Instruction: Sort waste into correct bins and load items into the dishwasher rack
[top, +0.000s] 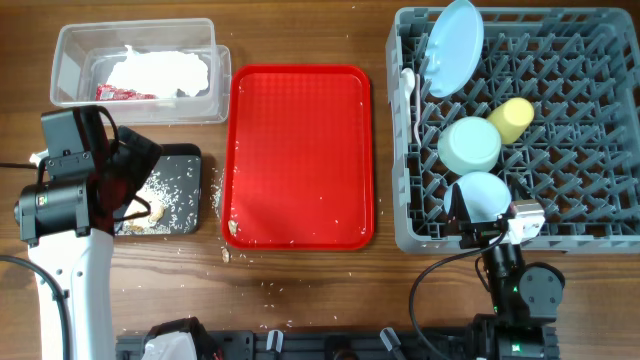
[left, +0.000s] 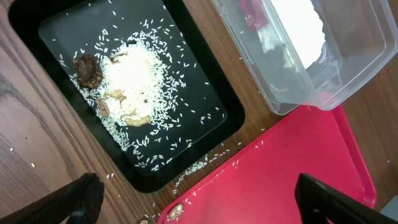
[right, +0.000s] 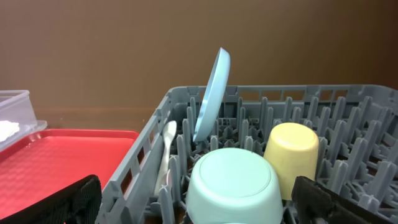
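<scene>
The clear tub (top: 70, 60) holds white napkins (top: 160, 70) and a red wrapper (top: 122, 93); it also shows in the left wrist view (left: 348, 74). The black tray (top: 185, 160) holds rice and brown scraps (left: 134, 74). My left gripper (left: 196, 193) is open and empty above the black tray; overhead it shows at the black tray (top: 140, 175). The grey rack (top: 600, 240) holds the pale blue plate (top: 452, 45) on edge, a white spoon (top: 410, 100), the upturned mint-green bowl (right: 230, 183), the yellow cup (right: 291, 152) and the light blue bowl (top: 482, 195). My right gripper (right: 196, 193) is open and empty at the rack's front edge (top: 487, 225).
The flat red tray (top: 300, 150) lies between the bins and the rack, with a food scrap at its front left corner (left: 176, 211) and stray rice on it. Crumbs (top: 226, 255) and rice lie scattered on the wooden table in front of it.
</scene>
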